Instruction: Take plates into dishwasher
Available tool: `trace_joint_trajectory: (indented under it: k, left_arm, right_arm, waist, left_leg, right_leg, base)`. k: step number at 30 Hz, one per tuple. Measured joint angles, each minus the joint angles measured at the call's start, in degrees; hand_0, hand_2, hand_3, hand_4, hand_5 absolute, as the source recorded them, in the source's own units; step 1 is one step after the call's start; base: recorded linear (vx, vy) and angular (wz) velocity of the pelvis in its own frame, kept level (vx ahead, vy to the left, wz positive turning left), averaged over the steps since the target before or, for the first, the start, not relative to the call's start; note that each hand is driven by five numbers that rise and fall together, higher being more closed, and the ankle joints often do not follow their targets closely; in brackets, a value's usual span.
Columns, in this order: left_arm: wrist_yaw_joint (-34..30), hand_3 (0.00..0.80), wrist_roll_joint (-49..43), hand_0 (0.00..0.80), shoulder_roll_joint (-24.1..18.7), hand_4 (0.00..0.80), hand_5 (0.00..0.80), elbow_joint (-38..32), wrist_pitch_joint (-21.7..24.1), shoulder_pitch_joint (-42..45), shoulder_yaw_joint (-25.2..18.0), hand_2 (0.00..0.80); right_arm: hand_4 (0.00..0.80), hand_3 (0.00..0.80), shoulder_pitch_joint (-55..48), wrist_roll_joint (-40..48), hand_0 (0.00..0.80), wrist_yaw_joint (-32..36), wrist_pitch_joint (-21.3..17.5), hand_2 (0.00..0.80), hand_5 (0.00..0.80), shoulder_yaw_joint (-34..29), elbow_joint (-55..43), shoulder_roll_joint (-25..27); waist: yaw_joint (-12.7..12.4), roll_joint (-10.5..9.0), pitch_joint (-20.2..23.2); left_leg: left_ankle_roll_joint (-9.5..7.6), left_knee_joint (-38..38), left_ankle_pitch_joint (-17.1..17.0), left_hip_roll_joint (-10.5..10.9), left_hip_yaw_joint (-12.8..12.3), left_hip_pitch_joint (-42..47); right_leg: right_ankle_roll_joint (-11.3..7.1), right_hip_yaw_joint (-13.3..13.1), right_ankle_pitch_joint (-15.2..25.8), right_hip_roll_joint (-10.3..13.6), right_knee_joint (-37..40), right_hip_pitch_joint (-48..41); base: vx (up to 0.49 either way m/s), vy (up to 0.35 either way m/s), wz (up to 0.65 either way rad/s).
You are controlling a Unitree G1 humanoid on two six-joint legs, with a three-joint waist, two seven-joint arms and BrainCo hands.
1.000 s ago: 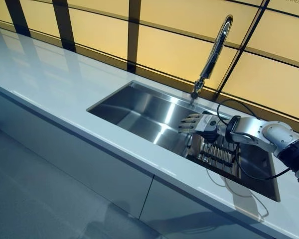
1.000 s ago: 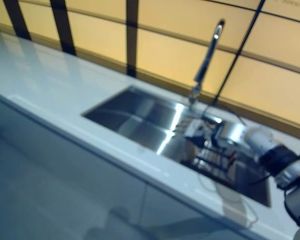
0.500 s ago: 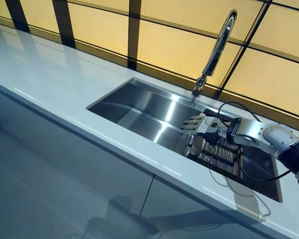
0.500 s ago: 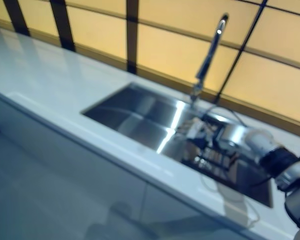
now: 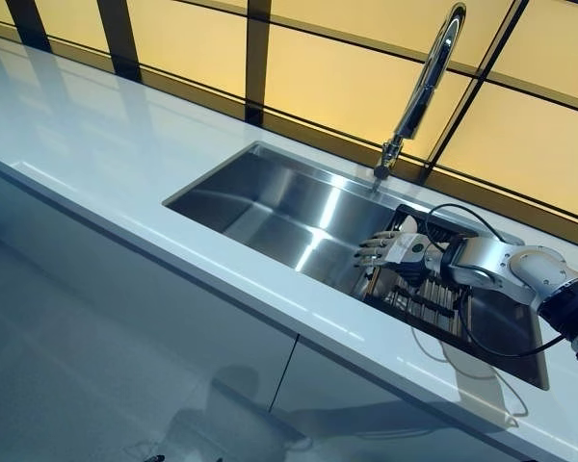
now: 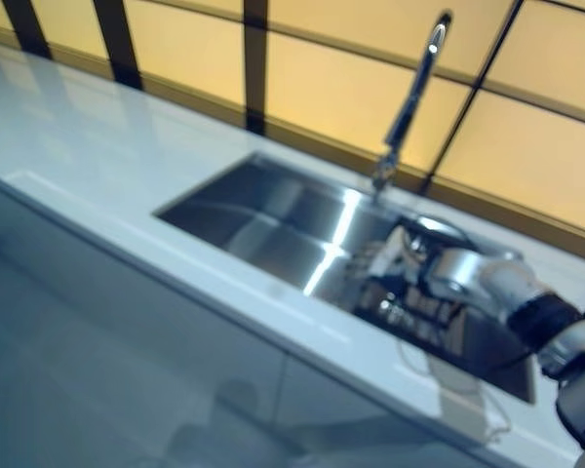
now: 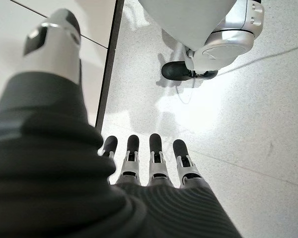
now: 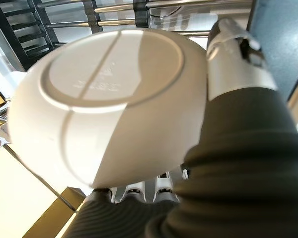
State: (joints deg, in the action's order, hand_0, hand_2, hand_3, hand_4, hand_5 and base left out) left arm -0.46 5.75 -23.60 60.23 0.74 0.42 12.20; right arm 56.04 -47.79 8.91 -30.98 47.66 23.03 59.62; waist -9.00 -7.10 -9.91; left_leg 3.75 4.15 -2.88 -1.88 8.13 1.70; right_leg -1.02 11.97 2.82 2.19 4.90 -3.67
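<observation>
the right hand is open around a white plate in the dark rack at the right end of the sink, thumb by its rim, fingers beneath; the step looks like reaching down to grasp it; next it must rise over the near sink edge, avoiding the tap; the left hand hangs relaxed, empty, toward the floor.

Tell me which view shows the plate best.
The right wrist view: the white plate fills it, underside toward the camera, in the dark rack, not yet grasped by the open right hand. In both eye views the hand mostly hides it. The left wrist view shows the floor and parts of the robot.
</observation>
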Motion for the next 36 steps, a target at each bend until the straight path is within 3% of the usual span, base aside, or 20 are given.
trace_joint_trajectory:
  k: [3, 4, 5, 6, 10, 36]
  left_arm:
    - [0.0, 0.000, 0.0, 0.000, 0.0, 0.000, 0.000, 0.0, 0.0, -0.4, 0.0, 0.000]
    - [0.0, 0.000, 0.0, 0.000, 0.0, 0.000, 0.000, 0.0, 0.0, -0.5, 0.0, 0.000]
    - [0.0, 0.000, 0.0, 0.000, 0.0, 0.000, 0.000, 0.0, 0.0, -0.6, 0.0, 0.000]
    - [0.0, 0.000, 0.0, 0.000, 0.0, 0.000, 0.000, -0.1, 0.0, -0.6, 0.0, 0.000]
    - [0.0, 0.000, 0.0, 0.000, 0.0, 0.000, 0.000, -0.2, 0.0, -0.6, 0.0, 0.000]
    - [0.1, 0.000, 0.1, 0.000, -0.1, 0.000, 0.000, -0.4, 0.4, -1.9, 0.0, 0.000]
  right_arm:
    - [0.000, 0.000, 0.0, 0.0, 0.000, 0.0, 0.0, 0.000, 0.000, 0.0, 0.1, 0.0]
    - [0.185, 0.185, 0.0, 0.0, 0.185, 0.0, 0.1, 0.185, 0.185, 0.0, 0.1, 0.0]
    - [0.449, 0.449, 0.0, 0.0, 0.449, 0.1, 0.1, 0.449, 0.449, 0.0, 0.1, 0.0]
    - [0.486, 0.486, 0.0, 0.0, 0.486, 0.0, 0.1, 0.486, 0.486, 0.0, 0.1, 0.0]
    - [0.800, 0.800, 0.0, 0.0, 0.800, 0.0, 0.3, 0.800, 0.800, 0.0, 1.2, 0.0]
    - [0.800, 0.800, -0.3, -1.1, 0.800, -4.0, 2.6, 0.800, 0.800, -0.1, 2.1, 0.1]
  waist:
    - [0.0, -0.01, -0.3]
    - [0.0, -0.01, -0.4]
    - [0.0, -0.04, -0.7]
    - [0.0, -0.06, -0.8]
    - [0.0, -0.08, -1.3]
    - [0.2, -0.09, -1.6]
  left_leg:
    - [0.02, 0.0, 0.0, 0.0, 0.1, -0.1]
    - [0.02, 0.0, 0.0, 0.0, 0.1, -0.1]
    - [0.02, 0.0, 0.0, 0.0, 0.1, -0.1]
    - [0.02, -0.1, 0.0, 0.0, 0.1, -0.1]
    - [0.03, -0.2, 0.0, 0.0, 0.2, -0.3]
    - [0.07, -0.1, -0.1, -0.1, -0.1, -1.7]
  right_leg:
    - [0.00, 0.1, 0.0, 0.0, 0.0, 0.0]
    - [0.00, 0.1, 0.0, 0.0, 0.0, 0.0]
    - [0.01, 0.1, 0.0, 0.0, 0.0, 0.0]
    - [0.01, 0.1, 0.0, 0.0, 0.0, 0.0]
    - [0.02, 0.2, 0.0, 0.0, 0.0, 0.1]
    - [0.11, -0.1, 0.1, -0.1, 0.0, 1.7]
  base:
    - [0.000, 0.000, 0.00]
    - [0.000, 0.000, 0.00]
    - [0.000, 0.000, 0.00]
    - [0.000, 0.000, 0.00]
    - [0.000, 0.000, 0.00]
    - [0.000, 0.002, 0.00]
